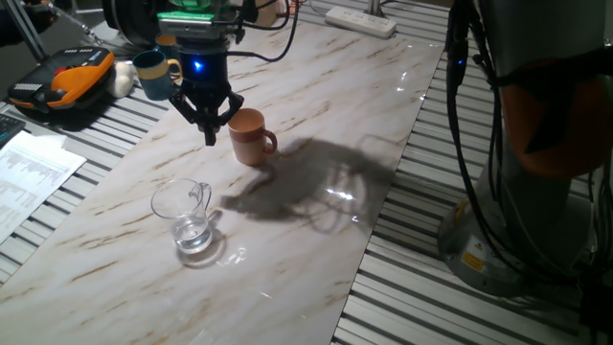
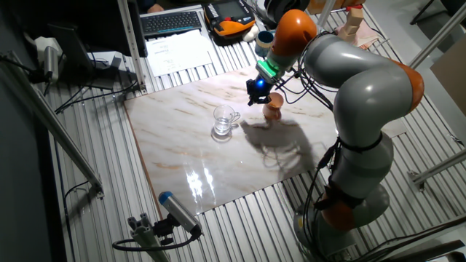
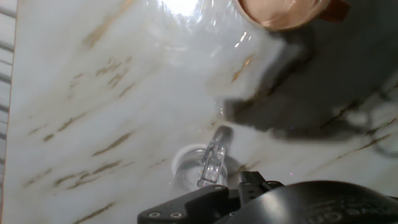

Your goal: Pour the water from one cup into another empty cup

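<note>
Glass mug (image 1: 187,218): nearest of the task's things in the one fixed view, upright on the marble tabletop (image 1: 316,86), well apart from the hand; clear, colourless, thick-based, its loop handle turned toward the terracotta mug.
Water (image 1: 194,237): a shallow clear pool at the bottom of the glass mug (little enough that it should not slop during a careful lift).
Tabletop: glossy pale marble with tan veins, throwing bright reflections; a smooth surface on which a nudged mug would likely slide.
Gripper (image 1: 209,115): hovering above the table just beside the terracotta mug, holding nothing; the fingers look close together at the tips, and they are fully closed.
Terracotta mug (image 1: 251,136): upright, opaque orange-pink ceramic, matte, one handle; the hand view shows its inside, which looks empty.
Step in hand: holding still beside the terracotta mug; nothing has been poured yet.
Doing it well: bring the hand over the glass mug, spread the fingers, and close on the handle or wall squarely, since smooth glass offers little friction (a skewed grip could let it twist).
Teal mug (image 1: 151,73): farther back, off the marble, not part of the job.
</note>
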Robot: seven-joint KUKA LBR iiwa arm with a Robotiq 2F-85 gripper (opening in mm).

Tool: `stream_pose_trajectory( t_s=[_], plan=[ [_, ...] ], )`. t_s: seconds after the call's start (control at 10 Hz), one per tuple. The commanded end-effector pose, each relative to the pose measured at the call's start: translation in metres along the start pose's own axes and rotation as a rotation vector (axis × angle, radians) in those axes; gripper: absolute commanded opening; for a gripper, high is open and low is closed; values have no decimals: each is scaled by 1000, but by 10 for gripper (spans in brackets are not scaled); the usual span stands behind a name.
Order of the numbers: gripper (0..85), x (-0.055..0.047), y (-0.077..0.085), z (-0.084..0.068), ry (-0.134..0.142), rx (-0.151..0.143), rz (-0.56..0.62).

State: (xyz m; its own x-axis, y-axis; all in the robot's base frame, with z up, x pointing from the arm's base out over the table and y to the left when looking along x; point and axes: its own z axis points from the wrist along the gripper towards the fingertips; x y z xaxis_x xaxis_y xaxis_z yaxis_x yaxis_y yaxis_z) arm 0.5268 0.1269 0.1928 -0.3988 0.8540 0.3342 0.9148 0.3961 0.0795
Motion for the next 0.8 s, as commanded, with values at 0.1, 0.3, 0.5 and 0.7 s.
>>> stream_pose_trajectory(
  t_s=[0.1, 0.3, 0.5, 0.7],
  plan=[
    [0, 0, 0, 0, 28, 0, -32],
    [0, 0, 0, 0, 85, -71, -19],
    [0, 0, 0, 0, 75, -92, -2],
    [0, 0, 0, 0, 112, -217, 68]
  ],
)
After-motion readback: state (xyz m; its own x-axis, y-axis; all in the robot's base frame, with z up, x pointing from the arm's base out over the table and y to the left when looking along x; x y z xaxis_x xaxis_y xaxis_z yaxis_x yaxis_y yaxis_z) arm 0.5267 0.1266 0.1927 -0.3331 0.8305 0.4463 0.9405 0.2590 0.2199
